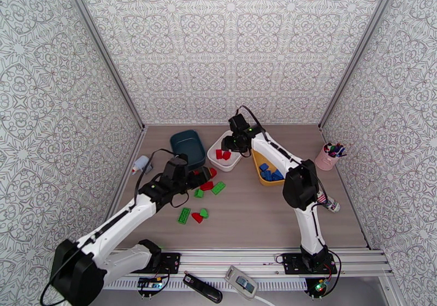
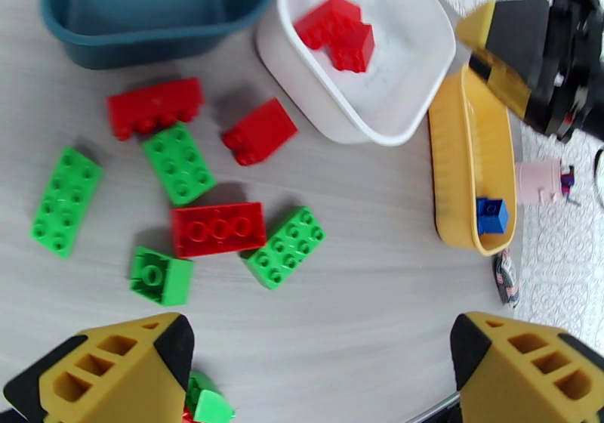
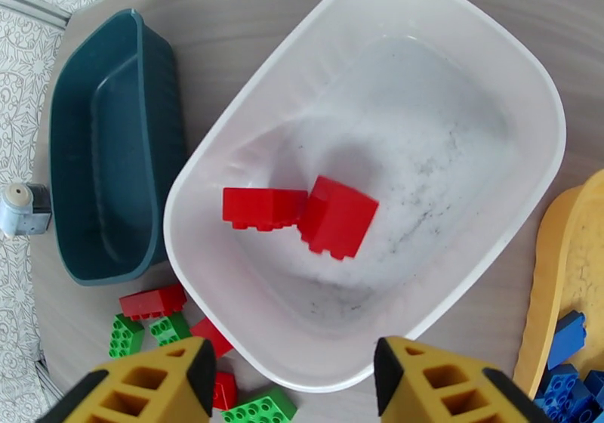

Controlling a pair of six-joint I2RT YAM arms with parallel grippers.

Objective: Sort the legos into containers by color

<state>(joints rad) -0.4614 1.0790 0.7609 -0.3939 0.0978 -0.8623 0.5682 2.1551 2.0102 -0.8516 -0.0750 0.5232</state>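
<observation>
Loose red and green legos lie on the table: a long red one (image 2: 217, 229), green ones (image 2: 284, 246) (image 2: 179, 162) and more reds (image 2: 155, 106). My left gripper (image 2: 317, 372) hovers open just before them, also seen from above (image 1: 203, 175). The white container (image 3: 423, 115) holds two red legos (image 3: 263, 208) (image 3: 337, 217). My right gripper (image 3: 291, 387) stands open over its near rim, nothing between its fingers. The teal container (image 3: 113, 152) has nothing in it. The yellow container (image 3: 555, 266) holds several blue legos (image 3: 574, 372).
A pink pen cup (image 1: 329, 157) stands at the right wall, with a small bottle lying nearer. A small white and blue object (image 1: 141, 164) sits by the left wall. More green and red bricks (image 1: 184, 215) lie closer to the arms' bases.
</observation>
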